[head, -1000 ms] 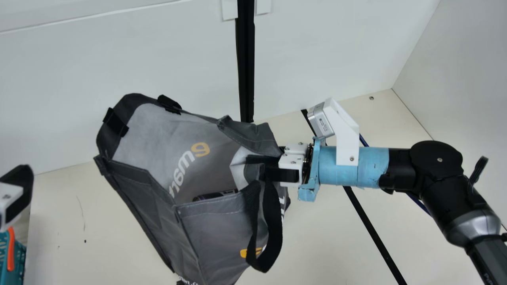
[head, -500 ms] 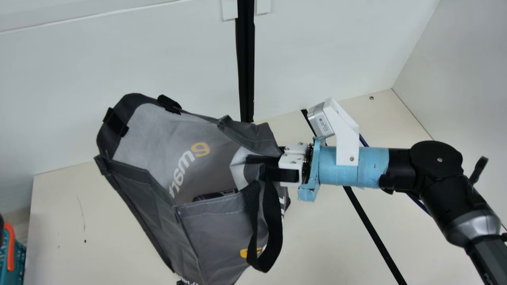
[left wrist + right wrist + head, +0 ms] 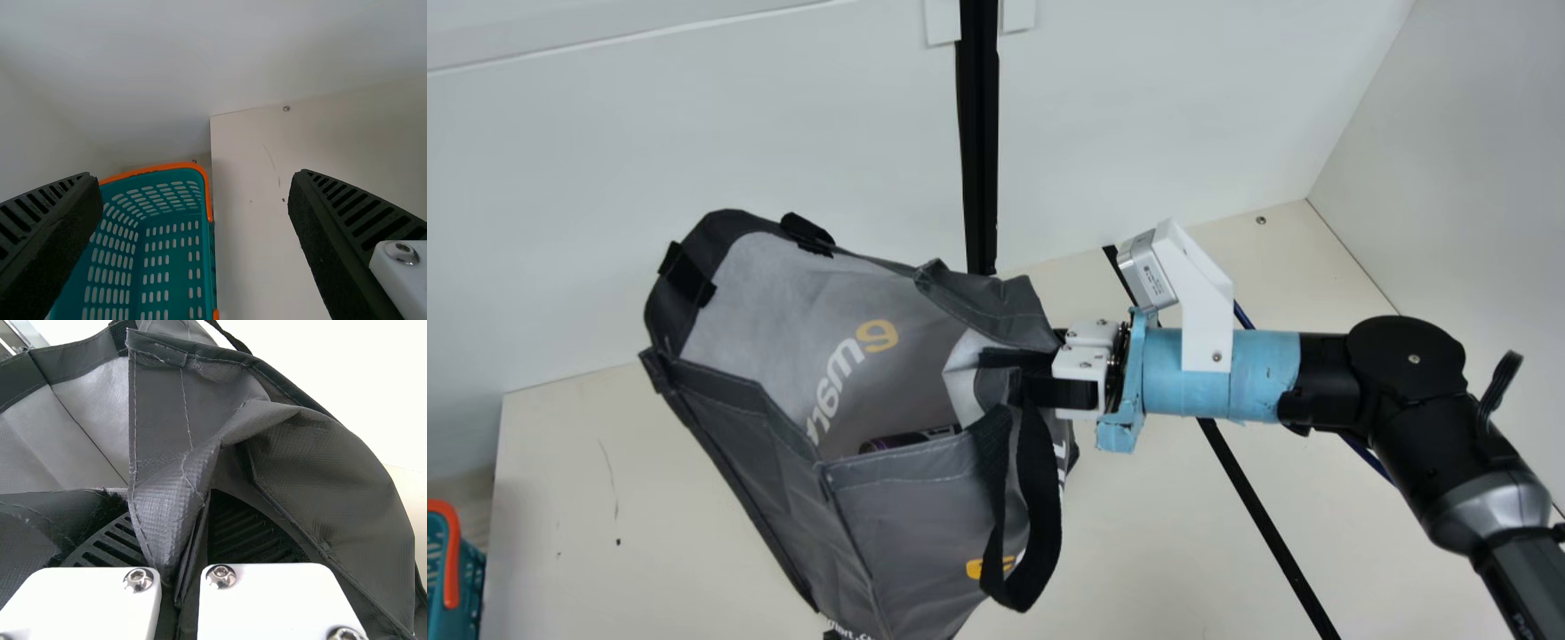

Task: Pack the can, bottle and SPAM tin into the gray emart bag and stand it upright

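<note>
A: Right gripper (image 3: 1003,372)?
B: Clamped on the bag (image 3: 925,524), side cloth pinched between ribbed fingers. Bag mid-view in main view, mouth open, dark cylinder (image 3: 907,438) inside; can or bottle, cannot tell.
A: Left gripper (image 3: 193,190)?
B: Left wrist view: fingers wide apart. Teal basket (image 3: 153,169) beyond, beside table (image 3: 253,253).

1. Gray emart bag (image 3: 925,533): fabric with darker trim, at about eight o'clock from the main view's centre; tilted, its mouth gaping, its wall creased and pinched at three o'clock. A black strap handle (image 3: 1042,511) loops down at four o'clock.
2. Dark, purple-edged cylinder (image 3: 907,438): inside the bag, lying on its side, partly hidden by the near wall.
</note>
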